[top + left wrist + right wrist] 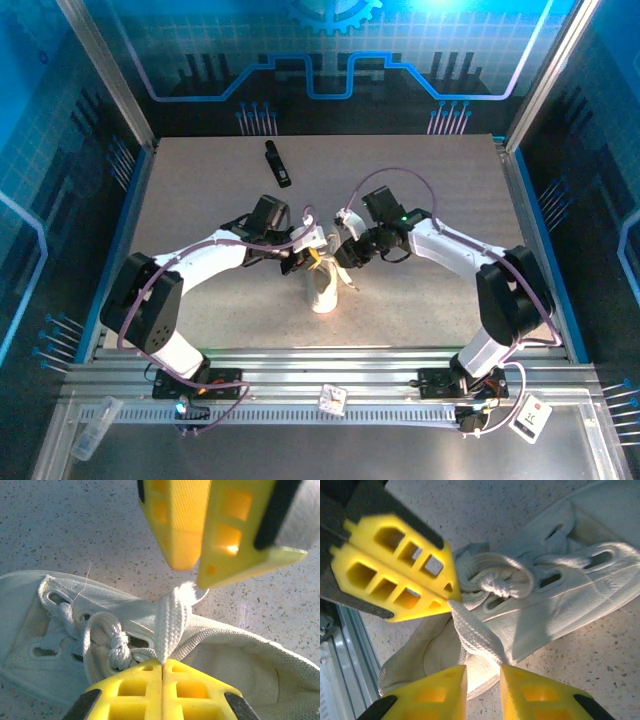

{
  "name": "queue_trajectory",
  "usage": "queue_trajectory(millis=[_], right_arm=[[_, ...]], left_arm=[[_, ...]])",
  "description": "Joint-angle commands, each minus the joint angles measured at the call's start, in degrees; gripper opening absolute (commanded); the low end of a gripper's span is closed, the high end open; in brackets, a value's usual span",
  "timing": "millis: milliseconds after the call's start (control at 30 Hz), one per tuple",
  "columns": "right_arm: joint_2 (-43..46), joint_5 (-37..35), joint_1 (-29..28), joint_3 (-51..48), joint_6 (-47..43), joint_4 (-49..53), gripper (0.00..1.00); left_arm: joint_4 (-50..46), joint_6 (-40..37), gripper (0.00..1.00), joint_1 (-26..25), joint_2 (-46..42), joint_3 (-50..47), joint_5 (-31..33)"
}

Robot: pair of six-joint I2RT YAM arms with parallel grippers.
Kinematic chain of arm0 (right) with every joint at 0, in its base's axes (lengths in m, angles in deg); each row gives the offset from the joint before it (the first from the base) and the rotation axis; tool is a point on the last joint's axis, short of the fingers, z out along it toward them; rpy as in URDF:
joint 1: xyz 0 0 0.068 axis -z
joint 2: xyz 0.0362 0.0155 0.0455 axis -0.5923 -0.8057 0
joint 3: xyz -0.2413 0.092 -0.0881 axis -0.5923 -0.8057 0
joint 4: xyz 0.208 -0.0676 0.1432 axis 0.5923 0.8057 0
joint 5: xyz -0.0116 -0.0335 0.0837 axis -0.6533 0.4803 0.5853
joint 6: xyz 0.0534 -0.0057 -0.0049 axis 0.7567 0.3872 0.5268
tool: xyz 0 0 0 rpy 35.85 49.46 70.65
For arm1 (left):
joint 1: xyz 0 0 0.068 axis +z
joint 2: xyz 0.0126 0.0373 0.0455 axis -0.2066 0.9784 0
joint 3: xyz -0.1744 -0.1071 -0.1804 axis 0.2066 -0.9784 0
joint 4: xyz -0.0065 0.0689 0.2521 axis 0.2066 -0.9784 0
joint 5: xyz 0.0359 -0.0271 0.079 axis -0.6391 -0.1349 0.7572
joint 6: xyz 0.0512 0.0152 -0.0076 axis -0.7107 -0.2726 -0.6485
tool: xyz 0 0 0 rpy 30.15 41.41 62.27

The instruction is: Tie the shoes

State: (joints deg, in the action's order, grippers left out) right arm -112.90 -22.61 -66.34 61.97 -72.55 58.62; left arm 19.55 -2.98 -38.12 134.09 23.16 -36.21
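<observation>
Grey speckled counter [200, 200] carries your white sneaker [323, 290] at mid-frame in the top view, between both arms. Your left fingers [130, 690] are clenched on one flat lace [170, 622]; your right fingers [435, 692] stand parted just beside it.

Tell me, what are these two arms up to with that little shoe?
They're tying a white sneaker. The left arm's fingers are pinched shut on a flat lace near a knot. The right arm's fingers stand slightly apart right by that same lace, apparently not clamping it.
</observation>
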Motion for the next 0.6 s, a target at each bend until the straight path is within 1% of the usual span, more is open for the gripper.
queue_trajectory(millis=[0, 133, 300, 567], right_arm=[[-1.07, 2.14, 2.08, 2.93, 1.9, 0.18, 0.24], [-5.26, 1.94, 2.78, 7.28, 1.93, 1.67, 0.26], [-10.87, 3.72, 2.26, 12.09, 1.14, 2.91, 0.3], [-15.91, 6.69, 1.72, 14.12, 0.06, 2.78, 0.36]], left_arm=[[-0.46, -0.97, 0.0, -0.78, -0.95, -0.01, 0.95], [-0.35, -0.92, 0.0, -1.11, -0.89, -0.1, 1.19], [-0.31, -0.52, 0.0, -1.4, -0.97, 0.04, 1.25], [0.32, -0.17, 0.0, -1.71, -1.09, -0.59, 1.55]])
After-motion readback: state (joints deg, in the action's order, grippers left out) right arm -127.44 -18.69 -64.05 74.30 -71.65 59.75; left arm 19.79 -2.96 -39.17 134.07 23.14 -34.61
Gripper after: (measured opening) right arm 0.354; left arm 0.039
